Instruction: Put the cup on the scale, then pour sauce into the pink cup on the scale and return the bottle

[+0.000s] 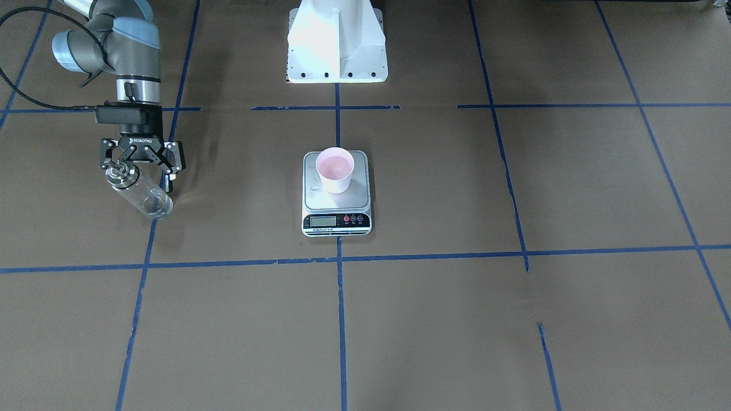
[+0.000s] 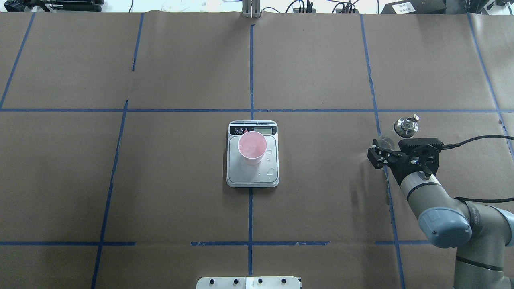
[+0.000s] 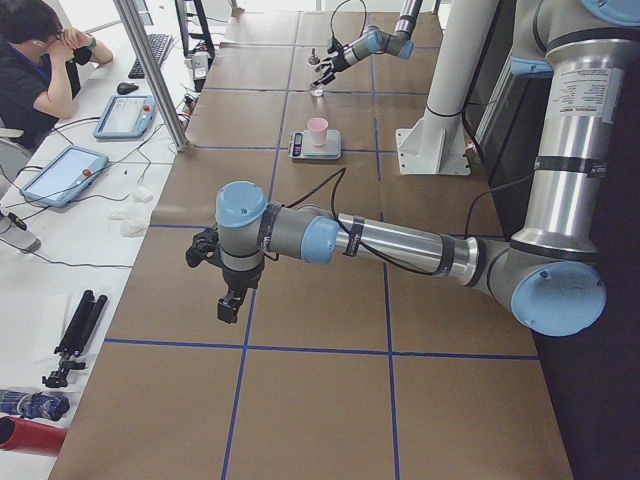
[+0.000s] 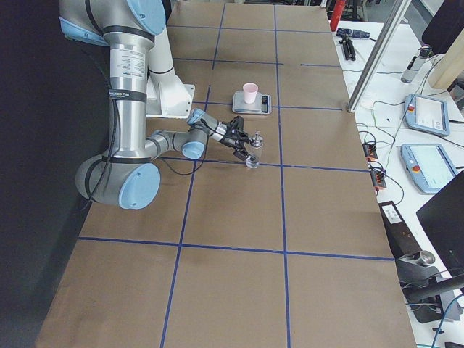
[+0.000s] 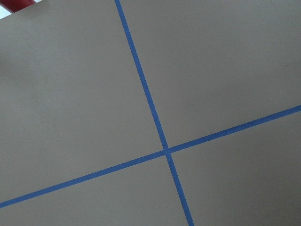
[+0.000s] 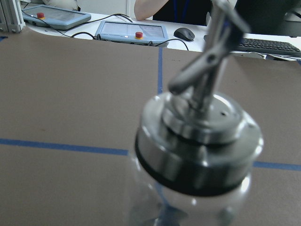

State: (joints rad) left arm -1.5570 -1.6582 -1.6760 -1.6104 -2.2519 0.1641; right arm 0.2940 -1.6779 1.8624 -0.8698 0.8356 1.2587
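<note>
1. Right gripper (image 1: 141,171): the jaws are spread wide to either side of the bottle's upper body. The pads do not seem to press the glass, so we judge it grips nothing.
2. Left gripper (image 3: 228,308): it hangs over bare table at the robot's left end. We see it from the side only but it is wide open.
3. Scale (image 2: 245,176): we judge it rigid, low and steady, with no need to lift it. It has a square silver-grey plate and a black strip with a display and round buttons. It sits mid-table.
4. Bottle (image 1: 145,194): we judge it hard, smooth, slippery and breakable. We would take it around the mid-body below the cap, never by the spout. It is a clear glass cylinder with a shiny metal cap and a thin spout; the contents are barely visible. It appears to stand upright by a blue tape line (image 1: 149,240) on the robot's right, well apart from the scale.
5. Cup (image 2: 252,147): we judge it light, thin-walled and easily crushed or tipped, so we would grip it gently by the wall. It is whitish outside and pink inside. It stands upright roughly mid-plate.
6. Drops (image 2: 270,171): a few clear ones lie on the plate beside the cup.
</note>
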